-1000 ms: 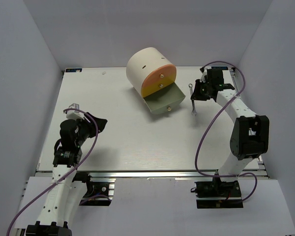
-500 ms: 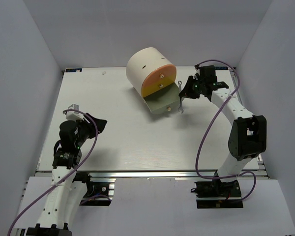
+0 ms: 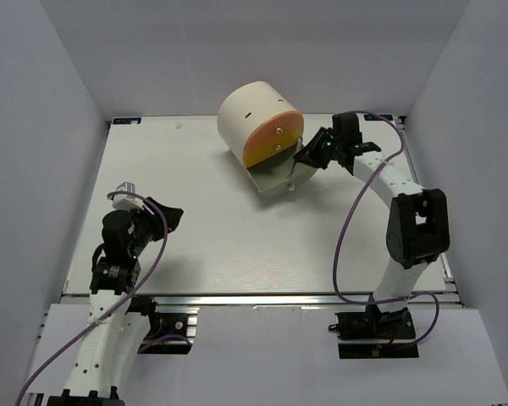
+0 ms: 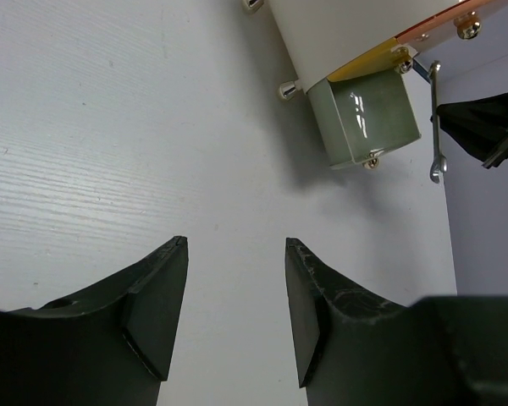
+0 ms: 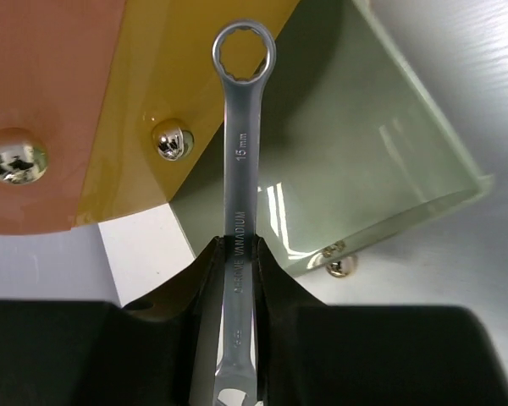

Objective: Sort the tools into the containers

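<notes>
Spanner (image 5: 241, 161) is gripped by the right claw (image 5: 237, 254) at the open grey-green drawer (image 5: 347, 161), not yet dropped in; left claw (image 4: 237, 313) is about half open.

Top external: you look down from high above the near edge of the table (image 3: 220, 237), facing the back wall. The whole tabletop fits and everything reads small.

Left wrist: you sit far back and look obliquely past the left gripper (image 4: 235, 245), across bare tabletop toward the cream cabinet (image 4: 339, 34). Its grey-green drawer (image 4: 366, 118) is at top right.

Right wrist: you are close up, sighting along the right gripper (image 5: 238, 249) and the silver spanner (image 5: 241, 144) at that drawer.

All three views share the open drawer. Both wrist views share the spanner.
</notes>
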Controlling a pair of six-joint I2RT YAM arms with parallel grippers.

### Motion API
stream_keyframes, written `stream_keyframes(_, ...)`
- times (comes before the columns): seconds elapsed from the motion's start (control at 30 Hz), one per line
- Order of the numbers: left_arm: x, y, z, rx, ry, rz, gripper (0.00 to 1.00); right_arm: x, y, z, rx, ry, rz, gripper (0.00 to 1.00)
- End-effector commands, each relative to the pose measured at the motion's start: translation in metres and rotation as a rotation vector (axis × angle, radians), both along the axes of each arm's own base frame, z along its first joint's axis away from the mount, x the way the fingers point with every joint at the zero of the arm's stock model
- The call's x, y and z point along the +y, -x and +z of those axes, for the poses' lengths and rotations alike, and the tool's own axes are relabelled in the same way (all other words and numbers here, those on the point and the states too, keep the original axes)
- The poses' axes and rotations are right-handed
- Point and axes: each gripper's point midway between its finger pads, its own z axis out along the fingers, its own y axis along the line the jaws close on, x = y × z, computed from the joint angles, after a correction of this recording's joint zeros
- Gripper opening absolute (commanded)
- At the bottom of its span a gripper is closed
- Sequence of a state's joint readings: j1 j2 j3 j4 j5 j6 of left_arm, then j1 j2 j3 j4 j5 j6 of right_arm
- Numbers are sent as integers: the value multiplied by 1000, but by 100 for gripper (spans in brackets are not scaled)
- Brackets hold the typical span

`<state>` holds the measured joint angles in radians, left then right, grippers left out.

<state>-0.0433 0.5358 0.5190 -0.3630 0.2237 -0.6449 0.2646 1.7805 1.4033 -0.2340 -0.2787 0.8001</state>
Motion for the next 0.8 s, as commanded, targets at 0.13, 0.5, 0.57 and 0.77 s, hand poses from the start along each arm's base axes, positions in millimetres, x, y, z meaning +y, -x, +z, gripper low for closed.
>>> stream_keyframes(0.13, 2, 2, 1, 9, -10, 13, 59, 42, -21, 32, -55, -136, -53, 20)
stream_keyframes(0.5, 3, 0, 9, -3, -7, 16, 59, 50, -22, 37, -74, -175, -18, 55)
stream_keyframes(0.57, 3, -1, 12, -7, -11, 14, 59, 55, -16, 56, -131, -212, 55, 38)
stream_keyframes(0.77, -1, -4, 14, -27, 0, -5, 58, 77, 32, 110, -617, -157, 635, 0)
